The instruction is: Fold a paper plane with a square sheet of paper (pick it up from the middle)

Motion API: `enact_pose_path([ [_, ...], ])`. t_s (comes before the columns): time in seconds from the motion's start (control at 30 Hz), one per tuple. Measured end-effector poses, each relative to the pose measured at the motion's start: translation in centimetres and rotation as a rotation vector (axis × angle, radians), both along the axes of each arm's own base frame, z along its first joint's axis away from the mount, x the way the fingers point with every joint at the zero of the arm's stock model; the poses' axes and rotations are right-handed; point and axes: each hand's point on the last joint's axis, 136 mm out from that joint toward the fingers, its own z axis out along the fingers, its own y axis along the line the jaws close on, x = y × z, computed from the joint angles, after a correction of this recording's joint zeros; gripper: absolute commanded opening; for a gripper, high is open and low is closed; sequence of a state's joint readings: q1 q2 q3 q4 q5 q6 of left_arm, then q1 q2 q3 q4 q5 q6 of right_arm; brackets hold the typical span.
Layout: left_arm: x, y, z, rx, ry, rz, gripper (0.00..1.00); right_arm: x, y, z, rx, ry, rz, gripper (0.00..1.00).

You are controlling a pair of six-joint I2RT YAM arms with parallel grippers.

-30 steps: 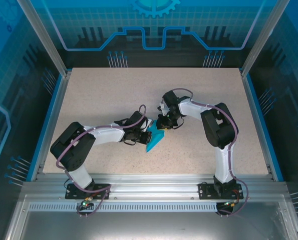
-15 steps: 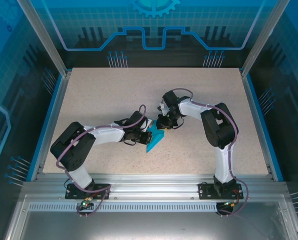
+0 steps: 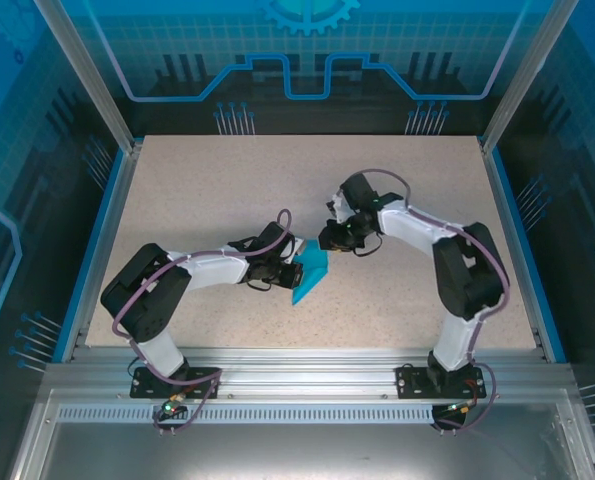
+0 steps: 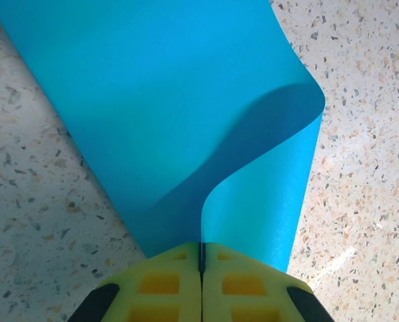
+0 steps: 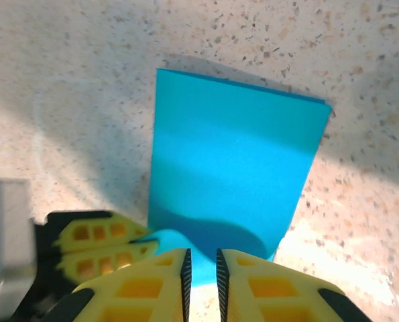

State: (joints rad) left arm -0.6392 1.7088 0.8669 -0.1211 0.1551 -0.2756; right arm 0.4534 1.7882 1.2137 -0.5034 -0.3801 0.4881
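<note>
- Your left tool (image 4: 201,253) is closed on the teal-blue sheet of paper (image 4: 152,100). In the left wrist view the two yellow fingers (image 4: 160,282) meet with no gap, and one edge of the sheet runs straight into the seam between them.
- From that pinch the near part of the sheet rises and curls over to the right in a soft loop. It throws a dark shadow on the flat layer beneath it.
- The rest of the sheet lies flat on the speckled desk (image 3: 227,190) and stretches away from the left tool.
- From above, you find the sheet around the middle of the desk, between the two arms. It is a narrow slanted shape whose lower end points toward the near edge.
- Your right tool (image 5: 202,260) has its jaws standing a little apart, with a narrow slit between the yellow fingertips. You can see nothing clamped in that slit.
- In the right wrist view the sheet shows as a clean rectangle with sharp far corners, lying on the desk ahead of the fingertips. Its near edge bulges up in a curl just at their tips.
- In that same view the left tool's yellow fingers sit at the lower left, touching the curled near edge of the sheet.
- From above, the right tool hangs by the far end of the sheet and the left tool is at its left side.
</note>
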Motion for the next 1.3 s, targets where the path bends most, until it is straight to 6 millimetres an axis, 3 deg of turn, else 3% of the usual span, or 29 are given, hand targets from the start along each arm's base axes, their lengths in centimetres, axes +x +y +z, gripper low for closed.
enact_pose_path([
  [0.13,0.0,0.0,0.0,-0.002,0.003,0.006,0.07,-2.2,0.2,-0.3,0.055,0.019,-0.023,0.14],
  [0.37,0.0,0.0,0.0,-0.002,0.004,0.006,0.07,-5.8,2.8,-2.3,0.107,0.097,-0.003,0.13],
  [0.57,0.0,0.0,0.0,-0.001,0.004,0.006,0.07,-5.4,4.3,-3.0,0.156,0.104,-0.012,0.12],
  [1.0,0.0,0.0,0.0,-0.001,0.004,0.005,0.07,-6.0,3.9,-6.6,0.126,0.153,-0.026,0.13],
  [1.3,0.0,0.0,0.0,0.0,0.004,0.006,0.07,-5.9,3.5,-6.3,0.133,0.141,-0.031,0.15],
])
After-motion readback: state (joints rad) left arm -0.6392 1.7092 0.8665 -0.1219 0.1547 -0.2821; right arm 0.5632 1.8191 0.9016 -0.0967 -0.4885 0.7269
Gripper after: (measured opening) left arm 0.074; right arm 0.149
